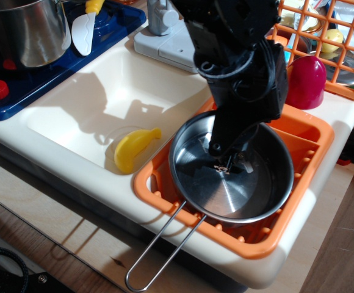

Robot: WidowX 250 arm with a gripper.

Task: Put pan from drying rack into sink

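Note:
The shiny steel pan (256, 192) lies flat in the orange drying rack (314, 131), its wire-loop handle (158, 250) sticking out over the front edge toward the lower left. My black gripper (230, 162) points down into the pan, with its fingertips just above or on the pan's bottom, near the far middle. The jaws look slightly apart with nothing between them. The cream-white sink (85, 104) is directly to the left of the rack.
A yellow toy (134, 148) lies in the sink's near right corner. A grey faucet (168, 39) stands behind the sink. A tall steel pot (24, 30) sits on the blue stove (18, 91). A dark red object (303, 82) and an orange lattice panel (342, 36) are behind the rack.

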